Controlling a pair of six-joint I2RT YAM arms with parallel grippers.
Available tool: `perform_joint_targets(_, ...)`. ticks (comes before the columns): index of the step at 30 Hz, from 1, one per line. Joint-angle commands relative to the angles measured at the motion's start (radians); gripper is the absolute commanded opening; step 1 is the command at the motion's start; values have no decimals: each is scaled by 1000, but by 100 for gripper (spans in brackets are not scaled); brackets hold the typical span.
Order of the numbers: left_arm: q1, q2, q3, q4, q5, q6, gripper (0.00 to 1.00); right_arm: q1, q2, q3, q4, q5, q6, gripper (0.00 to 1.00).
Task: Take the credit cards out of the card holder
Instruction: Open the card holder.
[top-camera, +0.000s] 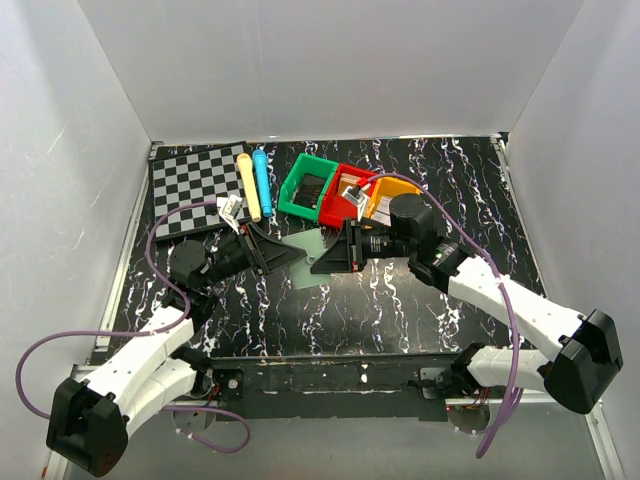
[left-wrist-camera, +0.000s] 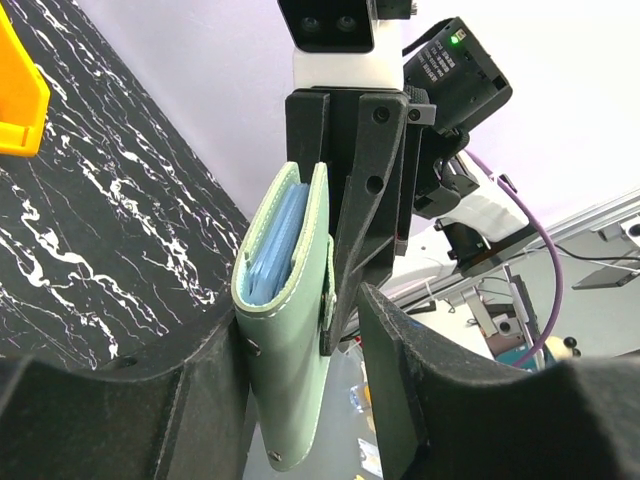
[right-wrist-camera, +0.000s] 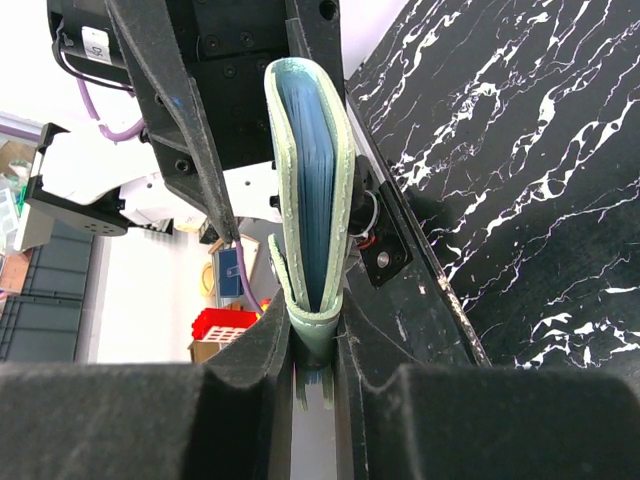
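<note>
The card holder (top-camera: 312, 262), pale blue-green with stitched edging, is held off the table between my two arms. My right gripper (top-camera: 328, 255) is shut on its folded edge; in the right wrist view the jaws (right-wrist-camera: 312, 325) pinch the fold of the holder (right-wrist-camera: 312, 150). My left gripper (top-camera: 290, 256) is open around the holder's other end. In the left wrist view (left-wrist-camera: 300, 310) the holder (left-wrist-camera: 290, 380) lies against the left finger, with a gap to the right finger. Blue layers (left-wrist-camera: 275, 245) show between the panels; I cannot tell whether they are cards. No tan-orange card shows.
A green bin (top-camera: 305, 187), a red bin (top-camera: 345, 195) and an orange bin (top-camera: 390, 197) stand in a row behind the grippers. A checkerboard (top-camera: 195, 180), a yellow stick (top-camera: 247, 185) and a blue stick (top-camera: 263, 180) lie at the back left. White walls enclose the table.
</note>
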Motion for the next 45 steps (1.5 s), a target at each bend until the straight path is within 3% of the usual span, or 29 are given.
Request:
perform_joint_targets(1,-5,-38,22,2,-13,7,42,-14,-34,-13,47,-10,-5,1)
perform_joint_targets(14,-5,-75,14,4,-31,7,28,-25,-40,-39,58,-18,-1,1)
perform_joint_targets(15,-5,-75,14,2,-31,7,26,-25,-40,-41,58,-19,-1,1)
perform_joint_targets(18,-5,-78,19,-2,-25,11,5,-25,-40,-42,53,-19,-2,2)
perform_joint_targets(19,-5,-82,17,-7,-27,16,0,-25,-43,-41,44,-16,-7,6)
perform_joint_targets(24,-5,-108,26,-82,-45,51,0,-25,-101,17,-120,48,-100,40)
perform_joint_targets(26,-5,-118,57,-187,-63,99,0,-22,-123,89,-281,126,-193,51)
perform_joint_targets(28,-5,-111,115,-345,-111,169,0,-14,-140,157,-422,214,-272,56)
perform_joint_targets(31,-5,-88,204,-565,-224,237,0,41,-138,278,-601,404,-388,57)
perform_joint_targets(35,-15,-69,259,-680,-312,246,0,188,-57,433,-793,768,-467,55)
perform_joint_targets(40,-113,8,399,-879,-485,321,0,332,17,475,-808,1140,-470,52)
perform_joint_targets(45,-238,66,480,-984,-669,327,0,356,87,553,-843,1174,-435,52)
